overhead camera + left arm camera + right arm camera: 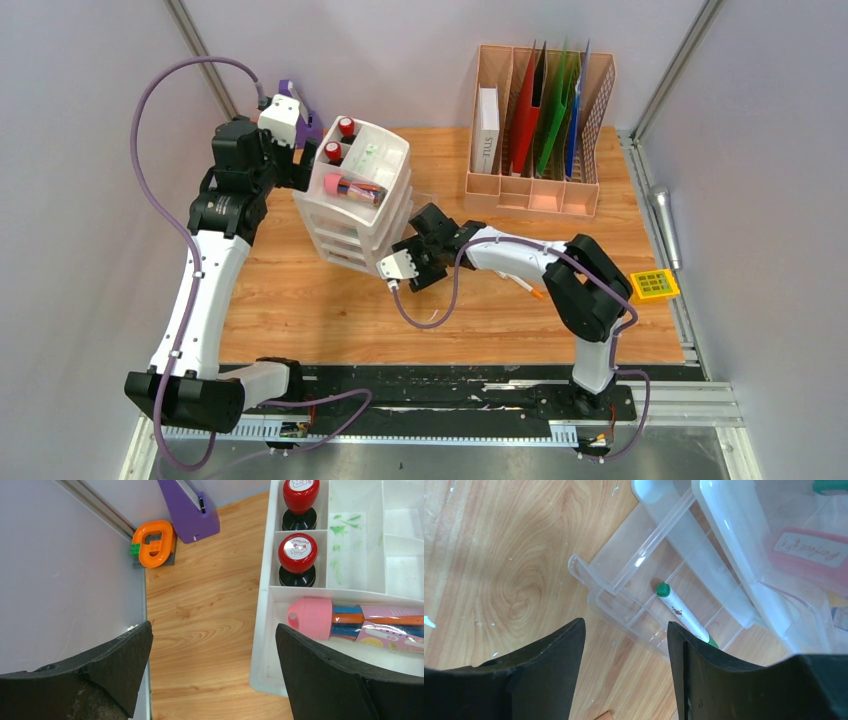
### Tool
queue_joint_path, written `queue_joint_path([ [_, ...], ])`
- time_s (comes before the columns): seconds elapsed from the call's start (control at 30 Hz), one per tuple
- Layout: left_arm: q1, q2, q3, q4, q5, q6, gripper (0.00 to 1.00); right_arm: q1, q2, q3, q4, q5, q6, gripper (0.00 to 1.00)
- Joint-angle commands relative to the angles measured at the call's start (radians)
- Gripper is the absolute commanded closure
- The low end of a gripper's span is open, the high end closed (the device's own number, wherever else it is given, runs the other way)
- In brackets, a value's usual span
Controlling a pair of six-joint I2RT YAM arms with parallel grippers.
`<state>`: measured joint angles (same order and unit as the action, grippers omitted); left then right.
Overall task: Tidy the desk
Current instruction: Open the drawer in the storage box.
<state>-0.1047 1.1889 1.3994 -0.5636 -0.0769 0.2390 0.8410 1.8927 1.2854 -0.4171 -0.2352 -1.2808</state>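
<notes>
Desk [300,310] wood lay directly under the right gripper [626,625], whose fingers stood partly apart with nothing between them, just short of the open bottom drawer [621,607] holding a green-capped pen [684,615]. Handling that drawer probably called for a straight, square approach, lest the drawer unit [360,200] near the far left corner slide. The left gripper [214,630] hovered wide open and empty beside it.

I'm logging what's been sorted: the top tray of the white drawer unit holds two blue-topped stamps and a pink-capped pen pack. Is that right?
Not quite. The left wrist view shows the two stamps are red-topped, not blue. They do stand in the top tray of the white drawer unit, with the pink-capped pen pack alongside.
</notes>
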Motion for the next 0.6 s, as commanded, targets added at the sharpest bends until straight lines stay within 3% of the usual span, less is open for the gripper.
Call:
queue_joint_path([
  [0.0, 0.005, -0.005, 0.006, 0.034, -0.004, 0.015, 0.0, -0.001, -0.075, 0.018, -0.039, 0.024, 0.076, 0.37],
  [0.27, 0.005, -0.005, 0.035, 0.023, 0.006, 0.008, 0.0, -0.053, -0.172, 0.048, -0.115, 0.011, 0.356, 0.33],
  [0.57, 0.005, -0.02, 0.027, 0.021, 0.051, -0.019, 0.0, -0.25, -0.194, 0.018, -0.206, -0.041, 0.623, 0.34],
])
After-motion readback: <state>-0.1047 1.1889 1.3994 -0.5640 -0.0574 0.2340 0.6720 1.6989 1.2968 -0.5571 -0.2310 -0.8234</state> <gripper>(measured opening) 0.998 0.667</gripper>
